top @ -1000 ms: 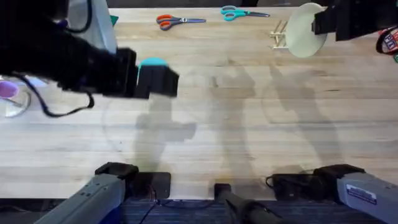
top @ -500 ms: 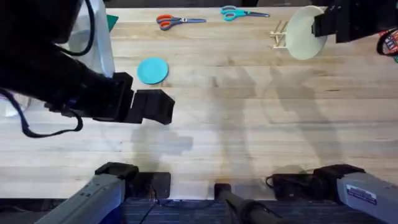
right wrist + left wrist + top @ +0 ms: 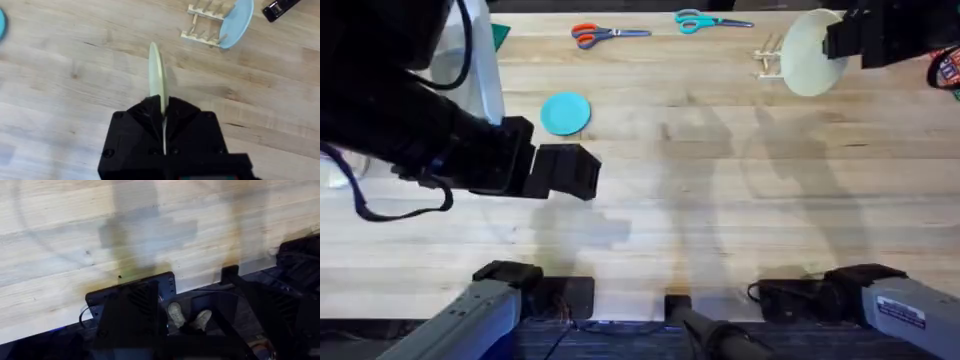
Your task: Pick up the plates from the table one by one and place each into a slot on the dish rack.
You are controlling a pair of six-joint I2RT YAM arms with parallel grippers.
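Our right gripper is clenched on the yellow plate, held edge-up in the air near the dish rack at the table's far right. A grey-blue plate already leans in the rack. Our left gripper hangs over the table's left side; it is open and empty. The turquoise plate lies flat beyond it.

Shadowed light wooden table runs to its edge, with dark arm base hardware beyond.
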